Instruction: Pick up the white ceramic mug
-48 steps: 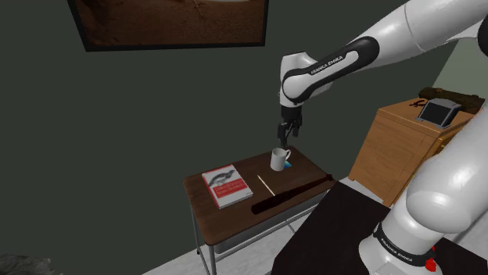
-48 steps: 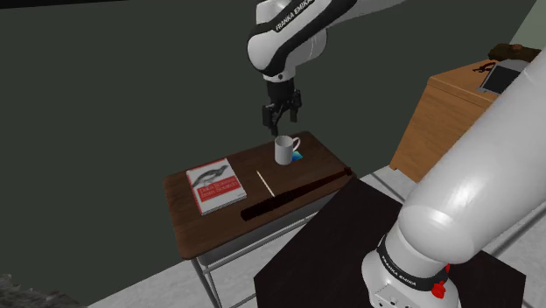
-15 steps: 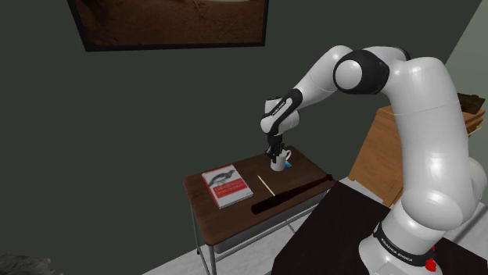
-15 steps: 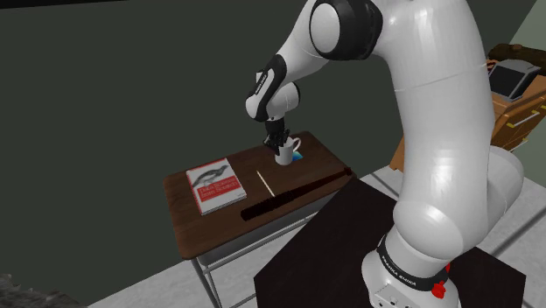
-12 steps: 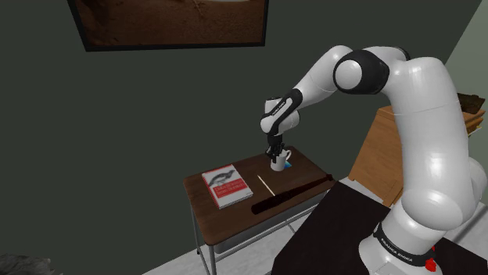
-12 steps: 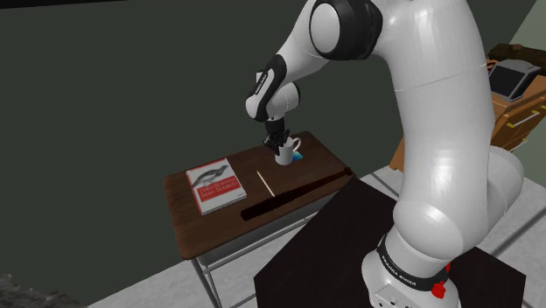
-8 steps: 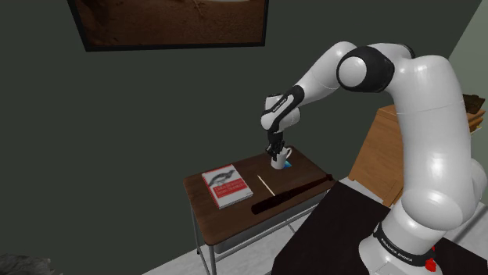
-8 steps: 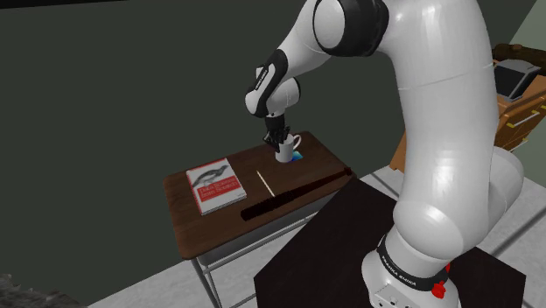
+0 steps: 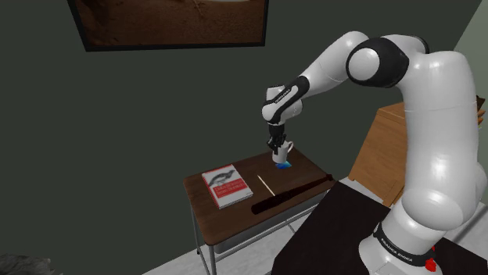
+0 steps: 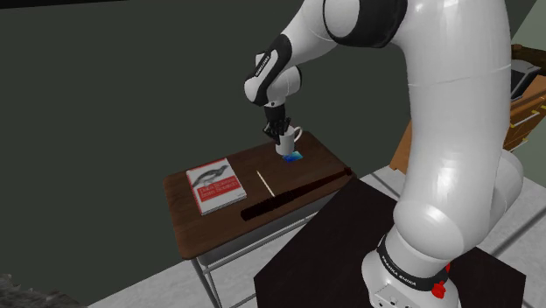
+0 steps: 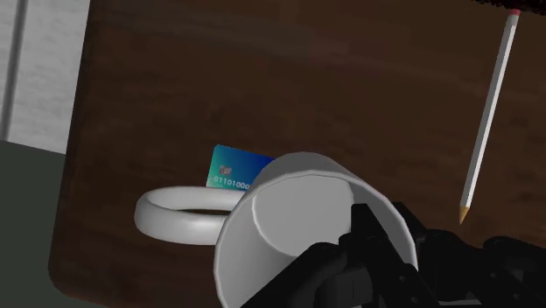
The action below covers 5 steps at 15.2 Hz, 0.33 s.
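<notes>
A book, pencil, bat and card — on one table.

Mug hangs over a card on the table (pencil beside book).

Counts: 1 white mug, 1 blue-green card, 1 pencil, 1 red-and-white book, 1 dark bat. That's 5 small items, one of each kind. Furniture: 1 dark wooden table, 1 light wooden cabinet. Wall: 1 framed picture. Robot: 1 white arm, 1 black stand.
</notes>
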Motion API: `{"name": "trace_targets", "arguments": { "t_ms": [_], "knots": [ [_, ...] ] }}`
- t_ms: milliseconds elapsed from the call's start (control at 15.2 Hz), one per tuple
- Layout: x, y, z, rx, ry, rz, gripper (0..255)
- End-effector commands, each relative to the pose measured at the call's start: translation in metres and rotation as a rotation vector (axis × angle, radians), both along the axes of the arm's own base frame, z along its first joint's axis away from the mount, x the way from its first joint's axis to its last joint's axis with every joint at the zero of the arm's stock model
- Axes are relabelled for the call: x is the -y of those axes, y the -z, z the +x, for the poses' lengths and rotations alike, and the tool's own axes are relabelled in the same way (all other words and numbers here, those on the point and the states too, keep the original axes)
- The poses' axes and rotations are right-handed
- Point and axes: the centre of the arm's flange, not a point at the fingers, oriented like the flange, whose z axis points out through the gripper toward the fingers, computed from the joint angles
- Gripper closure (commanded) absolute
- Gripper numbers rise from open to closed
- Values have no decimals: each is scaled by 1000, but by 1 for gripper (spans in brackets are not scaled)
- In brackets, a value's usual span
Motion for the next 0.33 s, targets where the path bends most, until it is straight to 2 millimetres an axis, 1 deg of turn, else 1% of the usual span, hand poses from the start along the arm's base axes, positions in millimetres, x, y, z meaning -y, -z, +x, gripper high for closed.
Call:
{"name": "trace_targets", "arguments": {
  "t_ms": [0,132,264],
  "knots": [
    [0,-10,1,0,0,0,255],
    [0,-21,1,0,0,0,255],
    [0,-22,1,0,0,0,255]
  ]
}}
